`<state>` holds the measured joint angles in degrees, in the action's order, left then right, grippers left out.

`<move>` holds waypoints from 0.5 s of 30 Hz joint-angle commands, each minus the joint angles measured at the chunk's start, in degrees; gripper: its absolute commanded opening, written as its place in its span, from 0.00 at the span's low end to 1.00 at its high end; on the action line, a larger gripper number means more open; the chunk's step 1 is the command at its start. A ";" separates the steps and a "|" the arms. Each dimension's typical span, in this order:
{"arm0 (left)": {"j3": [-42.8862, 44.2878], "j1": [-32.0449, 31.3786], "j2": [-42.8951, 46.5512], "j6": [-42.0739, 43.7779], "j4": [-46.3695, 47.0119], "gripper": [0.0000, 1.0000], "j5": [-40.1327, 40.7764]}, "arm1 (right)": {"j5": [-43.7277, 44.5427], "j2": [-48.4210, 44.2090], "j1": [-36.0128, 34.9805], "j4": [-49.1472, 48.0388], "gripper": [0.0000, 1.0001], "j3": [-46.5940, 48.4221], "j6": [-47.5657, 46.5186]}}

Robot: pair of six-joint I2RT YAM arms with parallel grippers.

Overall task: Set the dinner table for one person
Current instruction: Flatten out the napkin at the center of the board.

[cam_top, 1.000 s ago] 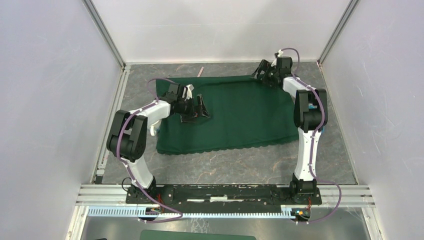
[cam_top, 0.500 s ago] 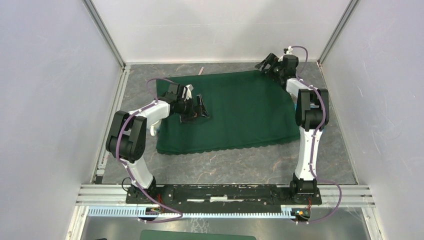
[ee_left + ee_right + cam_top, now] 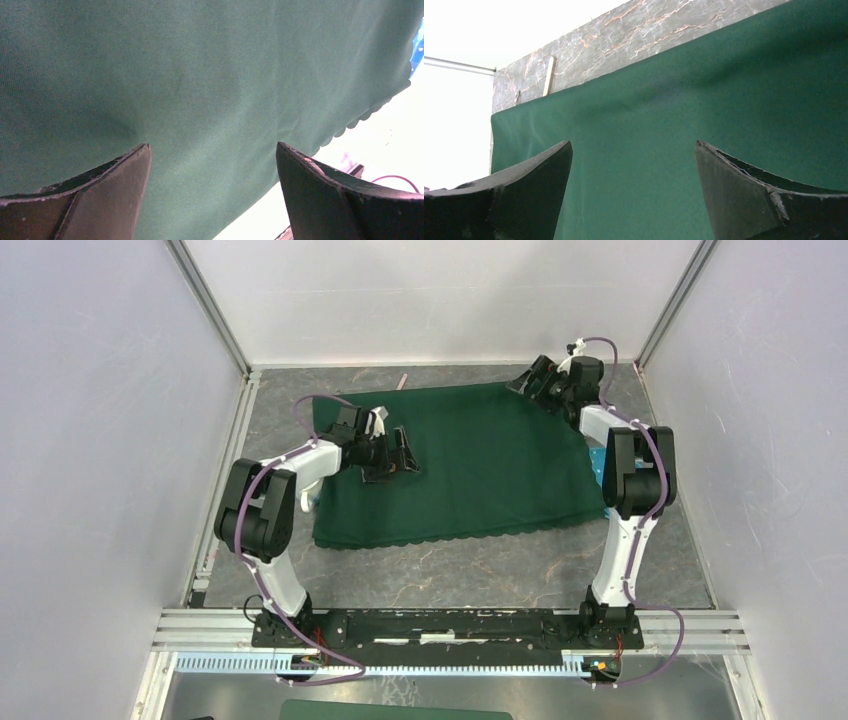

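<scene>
- The surface is a wide dark-grey stone-look slab with pale and reddish veins. It fills the floor of the white-walled enclosure in front of both arm bases.
- A dark green cloth lies spread over the middle and far part of the surface. Bare stone shows along the near side, at the left, and in a strip at the far edge.
- The cloth's near hem is scalloped. The far edge runs roughly parallel to the back wall.
- The left gripper sits over the left part of the cloth with its jaws spread wide and nothing between them.
- In the left wrist view the left gripper frames mostly green fabric. Whether the fingertips touch the fabric, I cannot tell.
- The right gripper is at the cloth's far right corner, also spread wide and holding nothing.
- The right wrist view looks between the right gripper's dark fingers along the cloth to the veined stone beyond its far edge.
- A small pale stick lies on the bare stone just past the far hem.
- A blue object shows beside the cloth's right edge, partly hidden by the right arm.
</scene>
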<state>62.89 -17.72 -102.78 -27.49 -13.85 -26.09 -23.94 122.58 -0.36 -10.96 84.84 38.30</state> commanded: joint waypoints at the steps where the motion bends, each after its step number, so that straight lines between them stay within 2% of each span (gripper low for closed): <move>1: 0.37 -0.04 -0.08 -2.51 3.66 1.00 -1.28 | -0.84 -4.99 -0.20 0.33 0.98 -3.59 -2.27; 10: -2.01 -0.07 1.35 -3.54 5.24 1.00 -0.81 | -1.57 -7.69 -0.21 2.03 0.98 -7.59 -1.84; 15: -2.92 -0.05 0.43 -3.30 6.44 1.00 -0.73 | -1.81 -10.72 -1.26 1.19 0.98 -18.53 -0.73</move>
<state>60.80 -17.72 -103.02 -29.28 -10.33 -26.09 -24.88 116.22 -0.71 -9.39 72.64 37.65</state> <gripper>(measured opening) 0.994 0.982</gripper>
